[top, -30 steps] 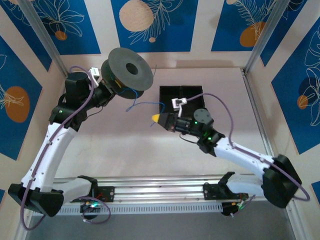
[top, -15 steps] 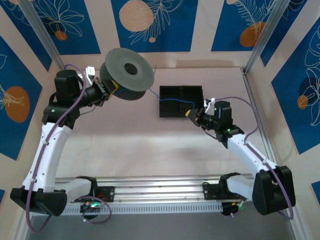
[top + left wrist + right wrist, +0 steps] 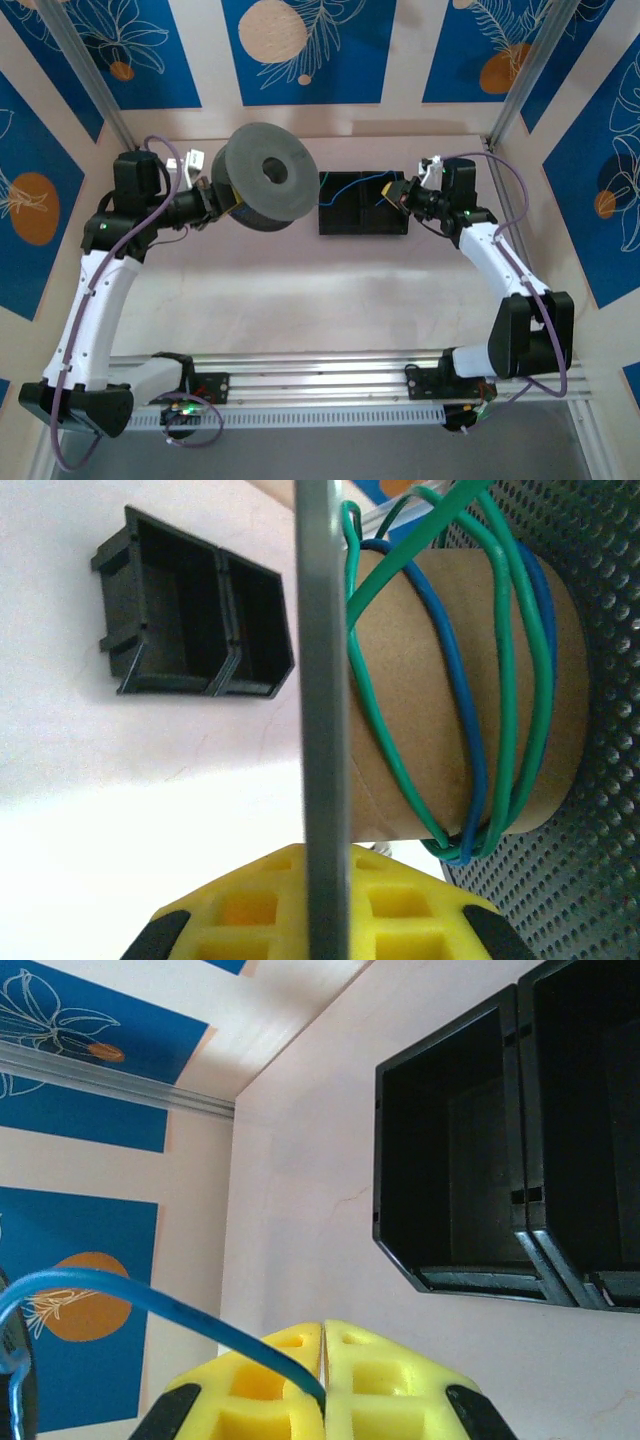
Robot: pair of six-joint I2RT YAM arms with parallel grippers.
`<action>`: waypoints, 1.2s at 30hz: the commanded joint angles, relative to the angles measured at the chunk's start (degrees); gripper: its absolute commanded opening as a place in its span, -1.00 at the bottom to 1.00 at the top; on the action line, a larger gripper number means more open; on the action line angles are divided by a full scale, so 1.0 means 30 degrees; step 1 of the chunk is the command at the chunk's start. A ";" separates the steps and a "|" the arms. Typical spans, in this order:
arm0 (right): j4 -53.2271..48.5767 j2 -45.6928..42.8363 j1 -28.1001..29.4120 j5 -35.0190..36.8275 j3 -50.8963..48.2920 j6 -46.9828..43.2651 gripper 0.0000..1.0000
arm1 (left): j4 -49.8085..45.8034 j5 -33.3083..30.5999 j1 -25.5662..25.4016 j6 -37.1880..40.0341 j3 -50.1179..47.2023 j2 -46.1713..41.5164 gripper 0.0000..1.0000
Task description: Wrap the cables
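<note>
Tightly, right claw [image 3: 322,1348] pinching blue cable [image 3: 150,1292]

Blue cable [image 3: 150,1298] across black tray [image 3: 362,228]

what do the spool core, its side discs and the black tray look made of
The spool core looks like cardboard: matte brown, with a faint seam line. The side discs are dark grey, matte, dotted with small holes; plastic or metal, cannot tell. The black tray is probably moulded plastic: slight sheen, thin walls, a divider.
</note>
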 commanded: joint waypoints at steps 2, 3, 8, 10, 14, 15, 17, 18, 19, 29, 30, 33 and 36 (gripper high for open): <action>-0.1551 0.1103 -0.0656 -0.0017 0.1852 -0.0549 -1.00 | -0.0782 0.0669 -0.0470 0.2417 0.0023 -0.1089 -1.00; -0.1581 0.1324 -0.0641 -0.0357 0.2250 -0.0525 -1.00 | -0.1090 0.0294 -0.0737 0.2732 0.0049 -0.1002 -1.00; -0.1810 0.1695 -0.0422 -0.1695 0.4039 -0.0580 -1.00 | -0.2514 -0.2304 -0.2840 0.4407 0.0578 -0.0337 -1.00; -0.2143 0.1881 -0.0293 -0.2237 0.4982 -0.0633 -1.00 | -0.3016 -0.3475 -0.3804 0.5116 0.0904 -0.0041 -1.00; -0.3509 0.2459 0.0355 -0.2667 0.7440 -0.1037 -1.00 | -0.3763 -0.5332 -0.5257 0.6257 0.1366 0.0463 -1.00; -0.3875 0.2585 0.0561 -0.2656 0.7976 -0.1104 -1.00 | -0.3880 -0.5703 -0.5560 0.6541 0.1414 0.0551 -1.00; -0.4415 0.2706 0.0839 -0.2626 0.9016 -0.1213 -1.00 | -0.4057 -0.6389 -0.6043 0.7022 0.1407 0.0743 -1.00; -0.4681 0.2735 0.0964 -0.2575 0.9457 -0.1224 -1.00 | -0.4178 -0.6763 -0.6279 0.7262 0.1384 0.0860 -1.00; -0.4880 0.2750 0.1078 -0.2572 0.9902 -0.1292 -1.00 | -0.4298 -0.7093 -0.6443 0.7450 0.1371 0.0960 -1.00; -0.6014 0.3651 0.2717 -0.2848 1.3567 -0.0794 -1.00 | -0.5360 -1.1456 -0.8109 0.8961 0.1335 0.2303 -1.00; -0.6105 0.3806 0.2922 -0.3028 1.3969 -0.0716 -1.00 | -0.5427 -1.1907 -0.8215 0.9017 0.1392 0.2440 -1.00; -0.7071 0.4426 0.3729 -0.3414 1.5568 -0.0741 -1.00 | -0.5714 -1.3538 -0.8390 0.9130 0.1629 0.2847 -1.00; -0.8460 0.5200 0.4738 -0.3996 1.7365 -0.0866 -1.00 | -0.6031 -1.5346 -0.8472 0.9039 0.2037 0.3417 -1.00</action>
